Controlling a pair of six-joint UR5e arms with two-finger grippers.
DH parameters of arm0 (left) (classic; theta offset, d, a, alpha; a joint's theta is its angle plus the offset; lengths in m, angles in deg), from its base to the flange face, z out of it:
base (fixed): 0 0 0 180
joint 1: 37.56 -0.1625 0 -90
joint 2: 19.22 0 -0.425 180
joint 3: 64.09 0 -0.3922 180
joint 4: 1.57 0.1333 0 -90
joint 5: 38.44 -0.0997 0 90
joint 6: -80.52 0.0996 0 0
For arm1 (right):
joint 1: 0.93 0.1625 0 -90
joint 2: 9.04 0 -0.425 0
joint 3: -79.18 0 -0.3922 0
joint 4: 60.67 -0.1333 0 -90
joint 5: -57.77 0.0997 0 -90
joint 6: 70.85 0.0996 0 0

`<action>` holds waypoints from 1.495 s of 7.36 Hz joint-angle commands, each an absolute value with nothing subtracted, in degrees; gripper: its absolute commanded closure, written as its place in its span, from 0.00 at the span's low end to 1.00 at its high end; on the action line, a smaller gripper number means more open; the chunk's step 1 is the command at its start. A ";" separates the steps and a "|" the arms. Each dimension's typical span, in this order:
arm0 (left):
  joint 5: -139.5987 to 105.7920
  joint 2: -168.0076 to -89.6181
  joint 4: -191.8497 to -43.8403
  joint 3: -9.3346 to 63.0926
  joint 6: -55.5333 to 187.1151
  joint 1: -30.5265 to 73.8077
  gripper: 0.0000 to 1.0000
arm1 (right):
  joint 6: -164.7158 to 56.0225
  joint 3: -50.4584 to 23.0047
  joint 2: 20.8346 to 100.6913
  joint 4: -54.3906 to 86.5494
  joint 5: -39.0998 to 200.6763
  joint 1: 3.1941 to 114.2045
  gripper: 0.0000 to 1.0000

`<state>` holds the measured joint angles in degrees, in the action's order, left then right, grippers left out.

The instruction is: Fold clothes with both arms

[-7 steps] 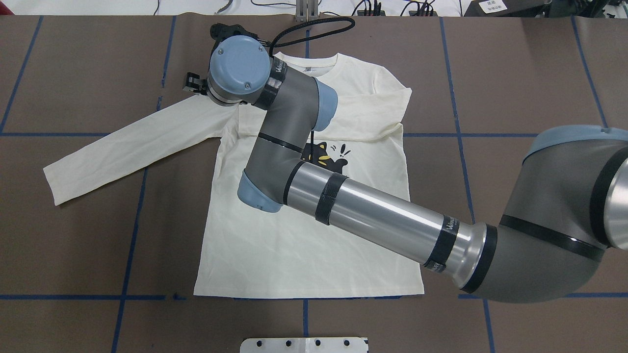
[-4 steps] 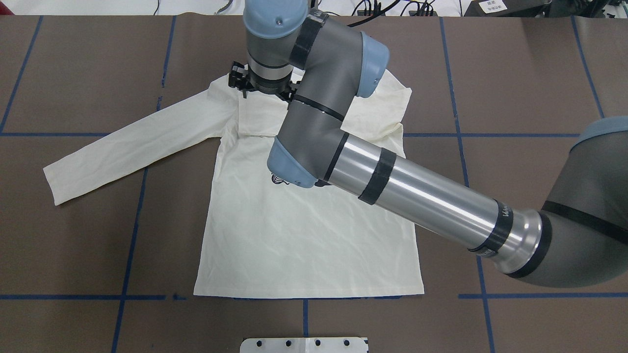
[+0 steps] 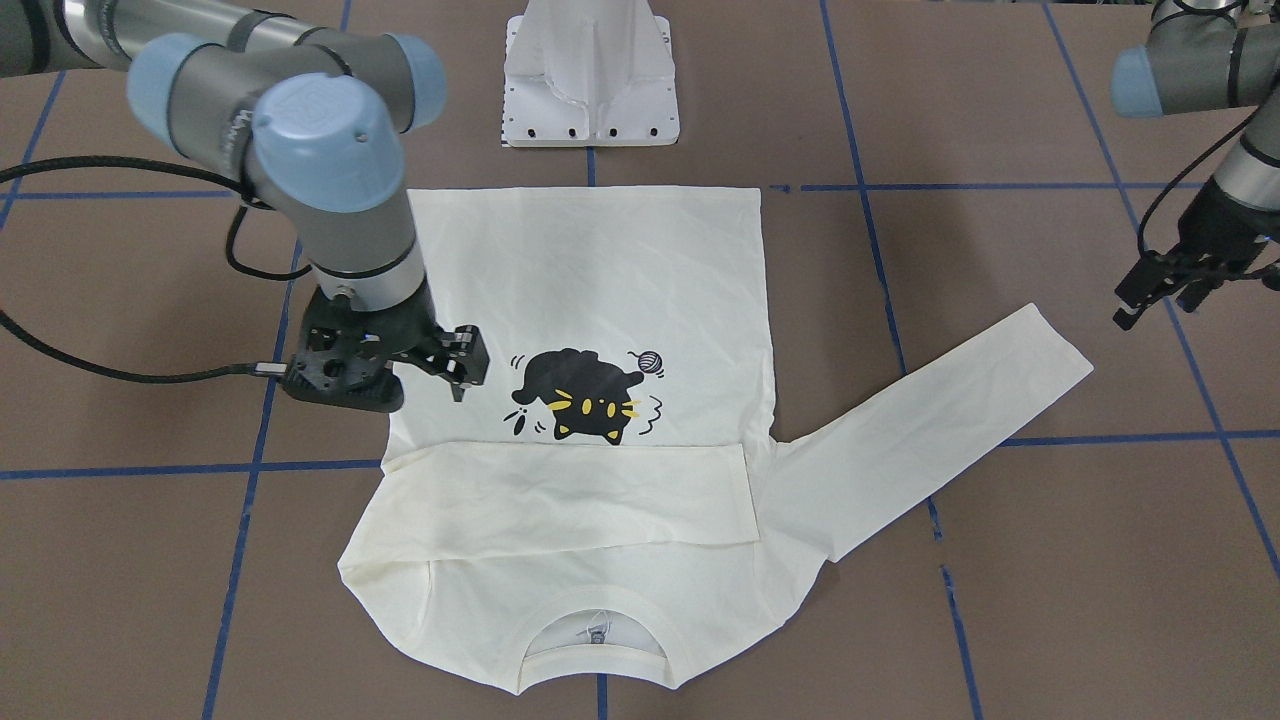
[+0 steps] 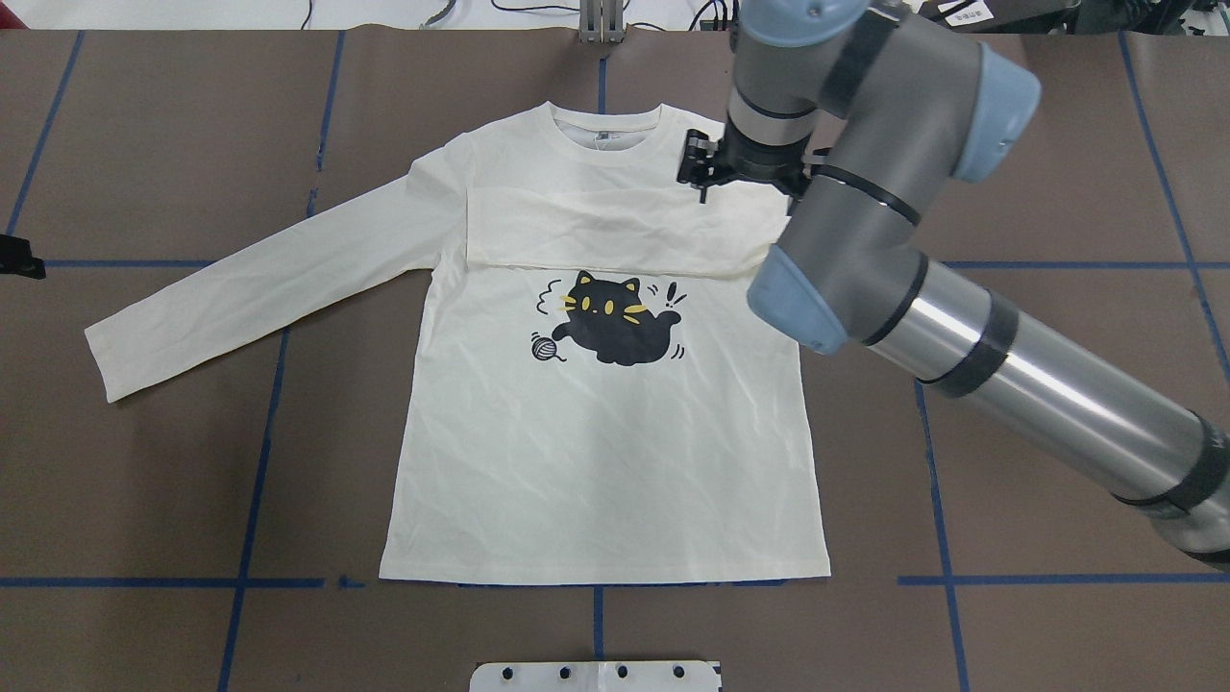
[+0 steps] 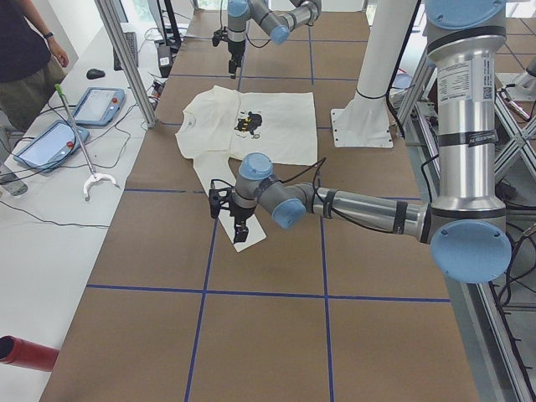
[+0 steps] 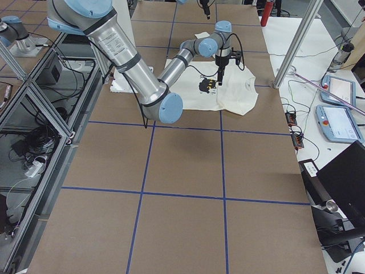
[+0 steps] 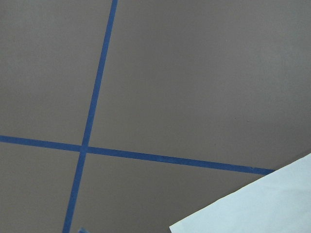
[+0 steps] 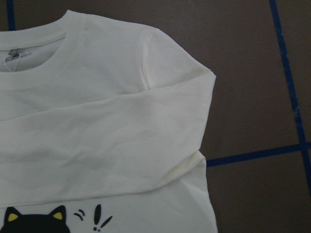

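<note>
- a cream shirt (image 4: 596, 452) lies flat mid-table, cat print up, collar toward the far edge, its right sleeve (image 4: 615, 226) already folded across the chest.
- the right gripper (image 4: 699, 178) hangs over the right shoulder holding nothing; it is wide open.
- the left gripper (image 3: 1155, 303), spread and empty, hovers off the cloth near the left edge.
- the left sleeve (image 4: 259, 288) runs from the shoulder toward that edge, its cuff just inboard of the left gripper, plainly the nearer one for the next fold.

Bright, even light from above; soft shadows on my worktop (image 4: 144, 481), a glare streak along my right arm (image 4: 1057, 399), focus sharp.
</note>
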<state>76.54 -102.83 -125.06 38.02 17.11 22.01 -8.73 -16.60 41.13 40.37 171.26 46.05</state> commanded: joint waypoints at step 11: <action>68.70 -104.03 -135.95 27.23 4.85 9.99 0.02 | -13.46 -24.00 49.93 40.23 174.75 48.29 0.00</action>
<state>68.75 -104.00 -135.96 27.35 4.81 10.35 -13.51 -24.00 49.94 40.23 174.73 48.30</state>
